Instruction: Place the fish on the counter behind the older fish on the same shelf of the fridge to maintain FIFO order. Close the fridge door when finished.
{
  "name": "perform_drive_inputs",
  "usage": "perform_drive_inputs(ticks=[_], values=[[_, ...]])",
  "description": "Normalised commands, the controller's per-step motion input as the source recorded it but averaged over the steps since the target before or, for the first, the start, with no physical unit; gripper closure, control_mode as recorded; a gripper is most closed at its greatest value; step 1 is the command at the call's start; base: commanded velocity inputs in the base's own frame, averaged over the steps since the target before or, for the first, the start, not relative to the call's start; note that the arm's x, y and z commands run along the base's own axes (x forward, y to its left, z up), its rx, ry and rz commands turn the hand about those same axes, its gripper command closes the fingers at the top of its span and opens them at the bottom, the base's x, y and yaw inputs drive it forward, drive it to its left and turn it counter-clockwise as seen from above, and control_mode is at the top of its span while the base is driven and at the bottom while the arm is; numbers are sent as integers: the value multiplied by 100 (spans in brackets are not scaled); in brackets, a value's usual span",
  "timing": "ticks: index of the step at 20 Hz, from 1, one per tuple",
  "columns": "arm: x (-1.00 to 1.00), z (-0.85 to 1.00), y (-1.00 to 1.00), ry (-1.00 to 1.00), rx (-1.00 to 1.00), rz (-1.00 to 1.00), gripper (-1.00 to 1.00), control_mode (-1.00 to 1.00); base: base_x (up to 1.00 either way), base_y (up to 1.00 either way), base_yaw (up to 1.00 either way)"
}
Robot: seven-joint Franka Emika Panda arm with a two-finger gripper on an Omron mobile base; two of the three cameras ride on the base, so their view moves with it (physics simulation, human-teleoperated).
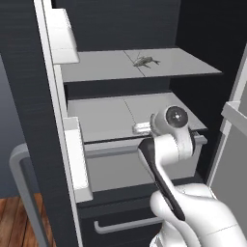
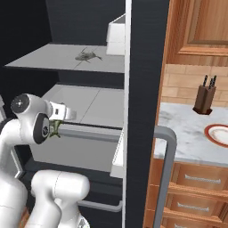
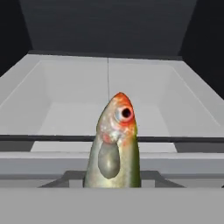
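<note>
The gripper [image 2: 57,127] is clamped tight on the fish [image 3: 113,144], jaws nearly all the way together around its slim body. In the hand view the fish sticks straight up from between the fingers, head toward the fridge interior — greenish-yellow flanks, pale grey belly patch, orange-red around the snout and a dark round eye. From the right base view you just catch a bit of green poking down under the wrist.

The hand sits in front of the lower of the two visible shelves of the fridge [image 1: 202,29], at about the height of that shelf's front edge, over a pale drawer bin [image 3: 109,96] that the hand camera looks into.

The older fish [image 1: 146,61] — dull grey, thin fins and tail — lies on the shelf [image 1: 96,67] above, right by the seam line near the middle, so it's one level up from where the gripper is holding the fresh one.

Both fridge doors stand open. Off to the right, the counter [image 2: 187,133] carries a knife block [image 2: 205,99] and a red-rimmed plate [image 2: 219,133].
</note>
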Motion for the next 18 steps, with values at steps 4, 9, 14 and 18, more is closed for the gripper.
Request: perform_drive_inputs(ticks=[4, 9, 14, 18], values=[[0, 100, 70, -15, -13, 1, 100, -100, 0, 0, 0], [5, 97, 51, -13, -6, 1, 100, -100, 0, 0, 0], [29, 96, 42, -2, -6, 0, 100, -100, 0, 0, 0], [51, 94, 16, 0, -2, 0, 100, -100, 0, 0, 0]])
